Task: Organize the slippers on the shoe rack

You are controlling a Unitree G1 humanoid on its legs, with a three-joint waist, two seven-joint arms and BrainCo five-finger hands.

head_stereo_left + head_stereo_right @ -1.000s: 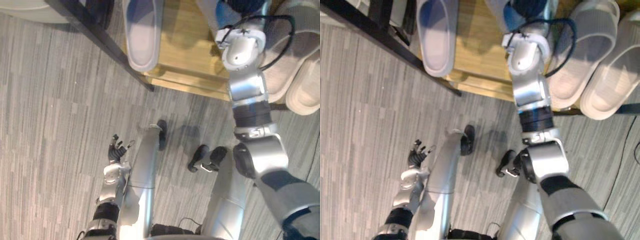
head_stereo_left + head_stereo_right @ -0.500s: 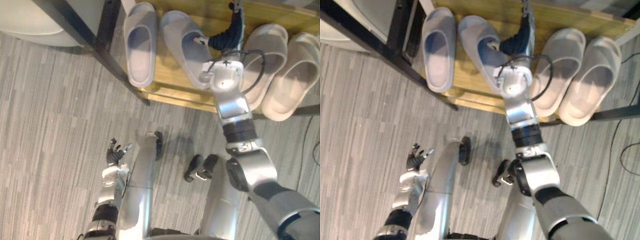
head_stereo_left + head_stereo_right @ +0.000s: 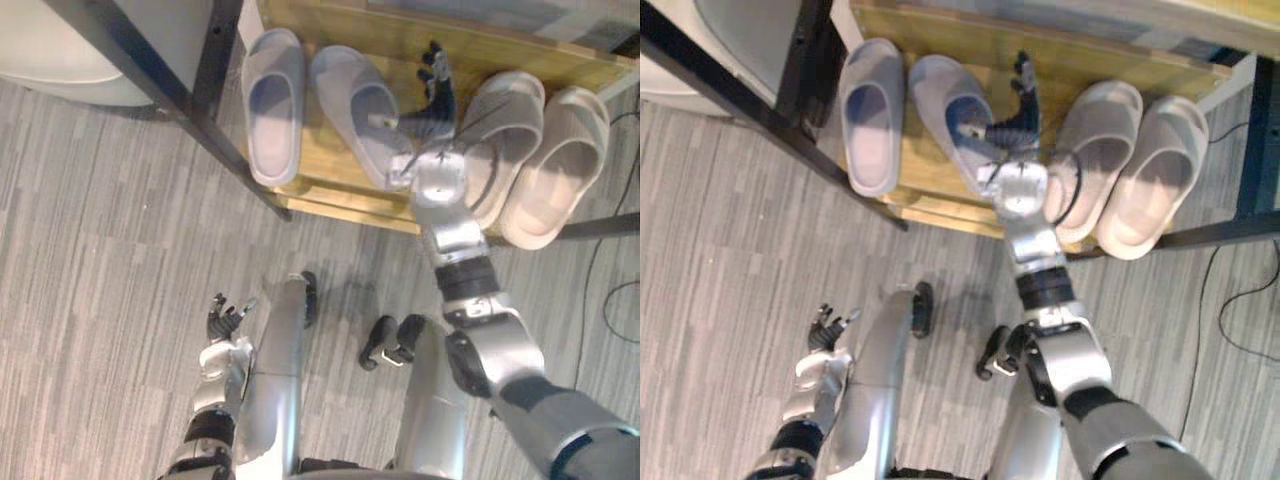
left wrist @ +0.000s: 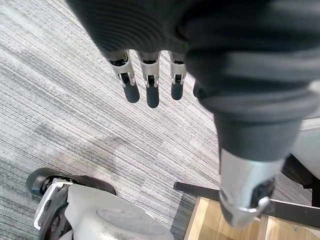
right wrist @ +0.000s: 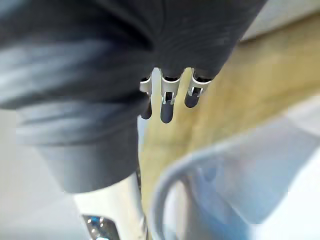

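Observation:
On the wooden shoe rack shelf (image 3: 335, 175) lie two grey slippers: one (image 3: 275, 105) straight at the left, the other (image 3: 360, 115) slanted beside it. Two beige slippers (image 3: 505, 135) (image 3: 560, 160) lie side by side at the right. My right hand (image 3: 438, 98) hovers over the shelf between the slanted grey slipper and the beige pair, open and holding nothing. The right wrist view has its fingers (image 5: 167, 100) straight above the wood, with the grey slipper's rim (image 5: 225, 165) close by. My left hand (image 3: 225, 320) hangs low over the floor, open.
A black frame leg (image 3: 200, 120) slants down to the floor left of the shelf, with a pale rounded object (image 3: 60, 60) behind it. Another black post (image 3: 1255, 100) stands at the rack's right end. Grey striped carpet (image 3: 100, 250) lies in front of the rack.
The view has drawn back, so all the slippers now show. The slanted grey slipper has come to rest on the shelf, and my right hand has pulled slightly back beside it.

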